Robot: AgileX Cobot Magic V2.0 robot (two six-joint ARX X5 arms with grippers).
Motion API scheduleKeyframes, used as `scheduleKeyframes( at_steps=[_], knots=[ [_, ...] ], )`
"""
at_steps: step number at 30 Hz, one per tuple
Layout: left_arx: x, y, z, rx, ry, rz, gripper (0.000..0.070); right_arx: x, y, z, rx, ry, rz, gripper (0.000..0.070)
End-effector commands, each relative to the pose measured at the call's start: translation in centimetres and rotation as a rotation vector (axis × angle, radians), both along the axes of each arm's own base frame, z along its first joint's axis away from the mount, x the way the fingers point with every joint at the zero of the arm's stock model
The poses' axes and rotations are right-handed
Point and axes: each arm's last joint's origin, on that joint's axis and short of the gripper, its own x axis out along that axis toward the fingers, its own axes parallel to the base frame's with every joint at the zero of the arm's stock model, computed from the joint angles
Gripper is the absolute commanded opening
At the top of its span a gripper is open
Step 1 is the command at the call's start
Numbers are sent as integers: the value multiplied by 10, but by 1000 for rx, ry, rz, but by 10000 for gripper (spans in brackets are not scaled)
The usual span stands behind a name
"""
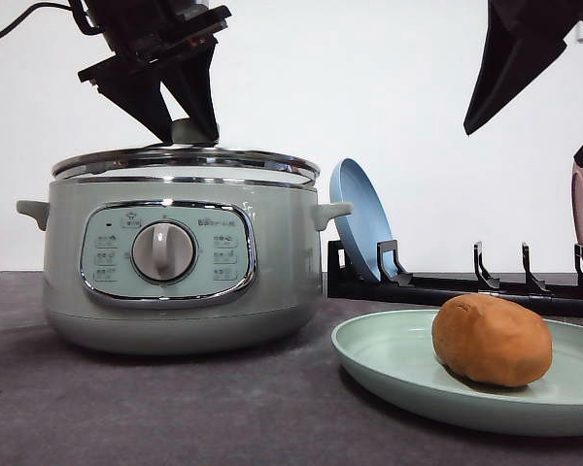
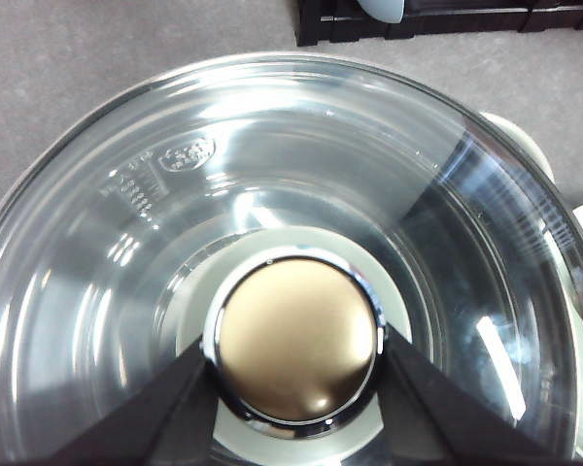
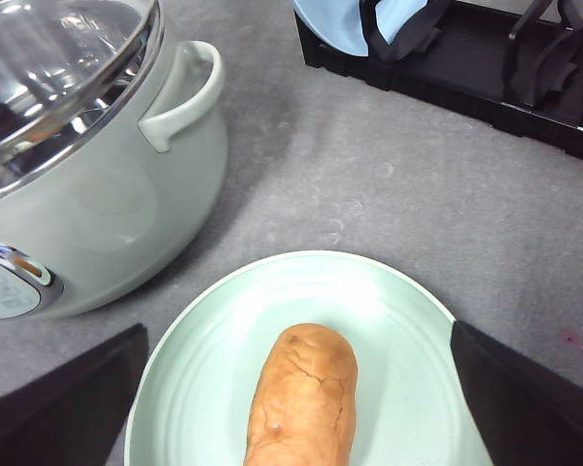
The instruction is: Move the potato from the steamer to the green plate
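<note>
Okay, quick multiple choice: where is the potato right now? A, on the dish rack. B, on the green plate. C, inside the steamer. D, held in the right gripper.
B: the potato lies on the green plate, beside the steamer, whose lid is held just above it by the left gripper; the right gripper hangs open above it, its fingers apart on either side of the plate.

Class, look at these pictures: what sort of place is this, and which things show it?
Probably a mock kitchen worktop in a robot lab: an electric steamer, a dish rack with a blue plate, and a potato on a green plate.
</note>
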Motion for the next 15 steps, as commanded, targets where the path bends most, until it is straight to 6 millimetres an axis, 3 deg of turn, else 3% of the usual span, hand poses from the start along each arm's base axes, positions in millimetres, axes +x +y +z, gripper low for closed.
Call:
scheduleKeyframes(
  at_steps=[1, 15],
  knots=[
    [9, -5, -3, -1, -4, -6, 0, 1, 1, 4, 8, -11, 0, 631],
    [8, -6, -10, 105, 0, -6, 0, 1, 1, 4, 9, -11, 0, 631]
  ],
)
